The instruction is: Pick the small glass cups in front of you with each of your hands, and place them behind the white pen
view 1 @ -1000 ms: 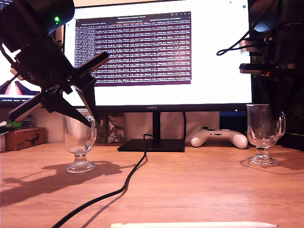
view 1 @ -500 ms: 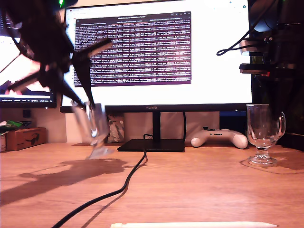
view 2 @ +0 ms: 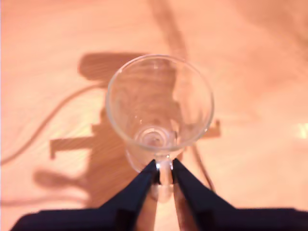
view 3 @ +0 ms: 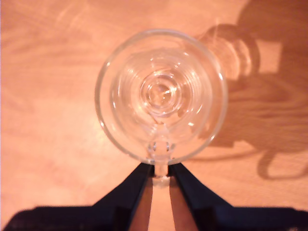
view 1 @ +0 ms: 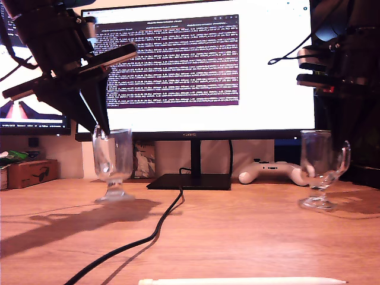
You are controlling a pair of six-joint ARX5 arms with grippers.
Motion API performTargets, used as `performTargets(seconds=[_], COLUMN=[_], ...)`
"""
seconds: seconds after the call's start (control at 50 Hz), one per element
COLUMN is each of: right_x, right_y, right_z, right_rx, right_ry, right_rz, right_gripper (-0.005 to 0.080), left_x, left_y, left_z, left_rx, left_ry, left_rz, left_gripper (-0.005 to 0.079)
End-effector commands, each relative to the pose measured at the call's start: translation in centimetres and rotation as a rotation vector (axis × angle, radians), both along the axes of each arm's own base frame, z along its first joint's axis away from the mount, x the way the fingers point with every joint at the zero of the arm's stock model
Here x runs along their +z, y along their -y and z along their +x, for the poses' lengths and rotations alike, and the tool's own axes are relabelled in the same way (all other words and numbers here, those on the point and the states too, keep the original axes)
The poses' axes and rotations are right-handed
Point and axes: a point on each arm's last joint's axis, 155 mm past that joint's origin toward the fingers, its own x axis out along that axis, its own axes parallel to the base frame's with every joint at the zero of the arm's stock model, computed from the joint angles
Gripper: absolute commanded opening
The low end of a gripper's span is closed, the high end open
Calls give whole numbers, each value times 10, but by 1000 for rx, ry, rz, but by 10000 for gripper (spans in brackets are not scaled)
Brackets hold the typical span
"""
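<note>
**Both claws pinching, cups off the desk**

My first claw (view 2: 163, 169) pinches one cup (view 1: 113, 160) at the exterior view's left; my second claw (view 3: 160, 172) pinches the other cup (view 1: 317, 163) at its right. Placing behind the pen (view 1: 243, 281) remains.

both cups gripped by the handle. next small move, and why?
Probably carry both forward toward the white pen while holding them up. My first end effector pinches one glass cup by its handle; my second end effector pinches the other cup. Both look off the desk, far behind the pen.
</note>
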Motion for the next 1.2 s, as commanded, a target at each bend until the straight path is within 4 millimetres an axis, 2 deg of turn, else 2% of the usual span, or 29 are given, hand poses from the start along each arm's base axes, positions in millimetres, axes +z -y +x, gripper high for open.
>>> performTargets(seconds=[0.0, 0.18, 0.36, 0.5, 0.62, 0.78, 0.96, 1.18], right_x=[-1, 3, 23, 42, 50, 56, 63, 69], right_y=[-10, -24, -35, -39, -43, -55, -68, -74], right_z=[-9, -28, -42, -49, -56, -65, -79, -96], right_rx=[41, 120, 164, 187, 226, 284, 323, 337], right_ry=[-17, -51, -16, 38, 63, 82, 103, 132], right_rz=[8, 13, 31, 47, 49, 54, 71, 87], right_gripper=[-11, -11, -11, -11, -11, -12, -12, -12], left_x=[16, 20, 23, 22, 21, 18, 32, 41], left_y=[16, 38, 46, 52, 59, 61, 64, 61], left_z=[-2, -13, -16, -24, -34, -42, -48, -56], left_rx=[-95, -229, -265, -299, -332, -355, -386, -398], left_ry=[79, 141, 154, 123, 101, 79, 113, 131], left_rz=[5, 31, 11, -19, -41, -35, -56, -81], left_gripper=[-24, -24, -24, -24, -24, -24, -24, -24])
